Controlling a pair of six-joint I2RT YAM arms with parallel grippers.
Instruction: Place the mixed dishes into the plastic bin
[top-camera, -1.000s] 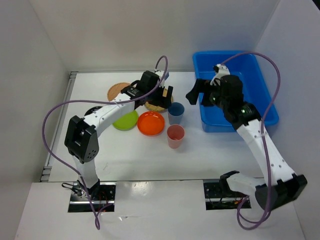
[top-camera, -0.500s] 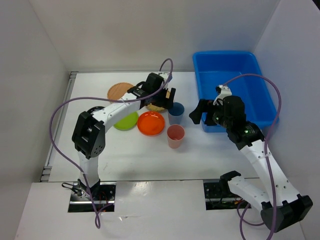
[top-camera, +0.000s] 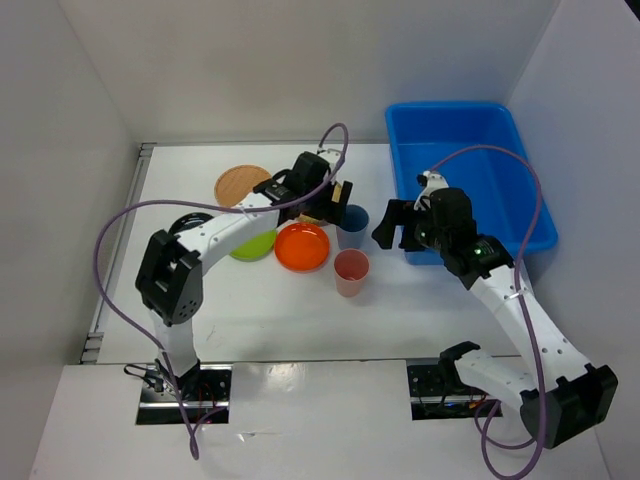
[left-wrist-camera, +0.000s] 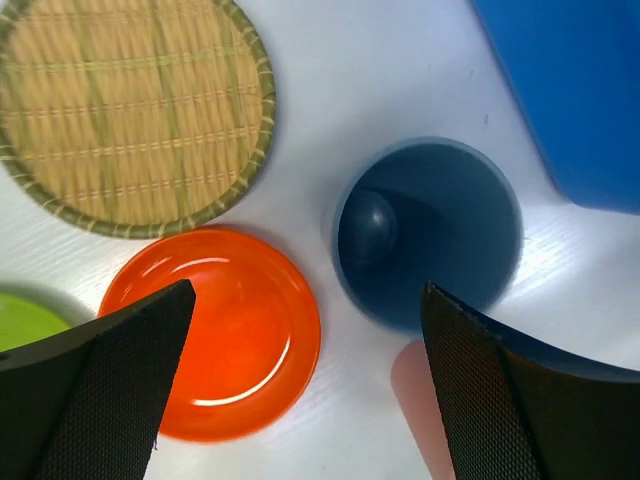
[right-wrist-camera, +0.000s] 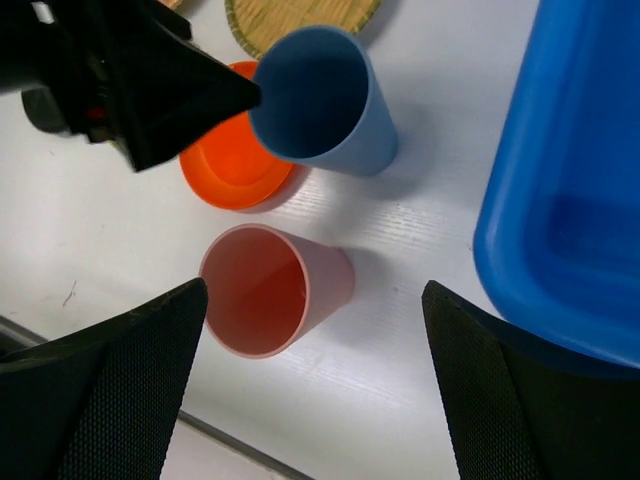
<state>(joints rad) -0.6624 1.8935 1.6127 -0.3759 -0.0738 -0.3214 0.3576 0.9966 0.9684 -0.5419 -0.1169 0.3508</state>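
My left gripper (top-camera: 332, 203) is open and empty, above the gap between the orange plate (left-wrist-camera: 225, 335) and the blue cup (left-wrist-camera: 430, 235). A tan woven plate (left-wrist-camera: 130, 110) lies just behind it. My right gripper (top-camera: 393, 224) is open and empty, left of the blue plastic bin (top-camera: 455, 106) and above the pink cup (right-wrist-camera: 265, 290). The blue cup (top-camera: 351, 226) and pink cup (top-camera: 351, 272) stand upright. The orange plate (top-camera: 301, 246), lime green plate (top-camera: 250, 245) and second tan plate (top-camera: 241, 183) lie flat. The black plate (top-camera: 188, 220) is mostly hidden by the left arm.
The bin's rolled rim (right-wrist-camera: 520, 200) runs close along the right of the cups. White walls enclose the table on the left, back and right. My left gripper (right-wrist-camera: 130, 70) shows dark at the top left of the right wrist view, next to the blue cup (right-wrist-camera: 320, 100).
My right gripper has come out from above the bin, downward and nearer, to above the cups. My left gripper has shifted slightly toward the blue cup.
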